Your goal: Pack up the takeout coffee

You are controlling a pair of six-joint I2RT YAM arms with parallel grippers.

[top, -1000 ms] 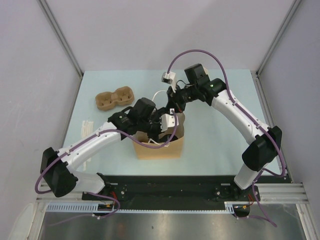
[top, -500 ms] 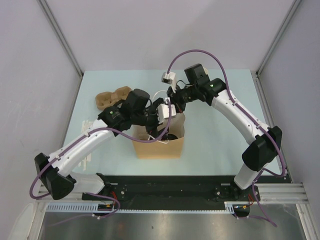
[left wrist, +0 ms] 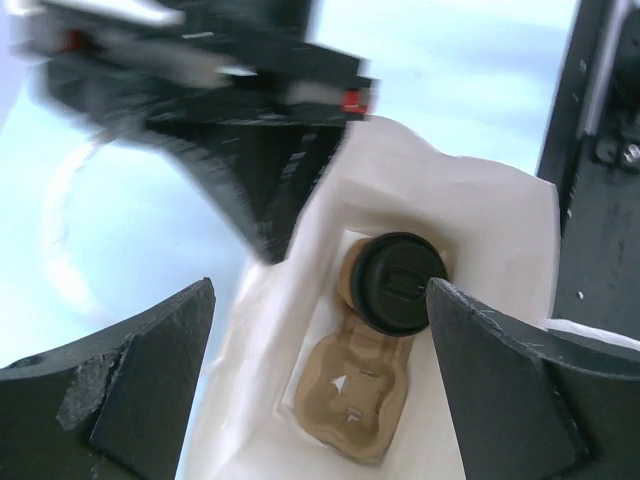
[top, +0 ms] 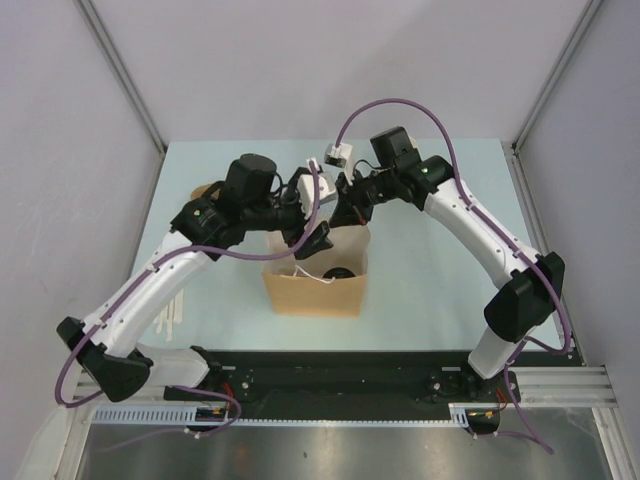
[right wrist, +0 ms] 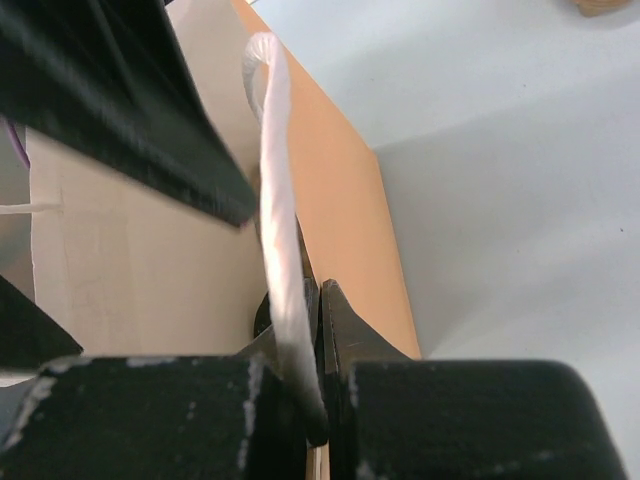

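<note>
Takeout coffee (left wrist: 402, 280) sits deep in paper bag (top: 312, 295); only its lid shows. Left gripper (left wrist: 320, 370) jaws released; right gripper (right wrist: 318, 400) jaws clench white handle (right wrist: 278, 200).

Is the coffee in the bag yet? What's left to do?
Yes, nearly finished. Done: the takeout coffee sits in a cup carrier at the bottom of the paper bag. In hand: the right gripper pinches the bag's white handle, and the left gripper hangs open above the bag, holding nothing. Left: probably just letting go of the handle and moving both arms away.
</note>
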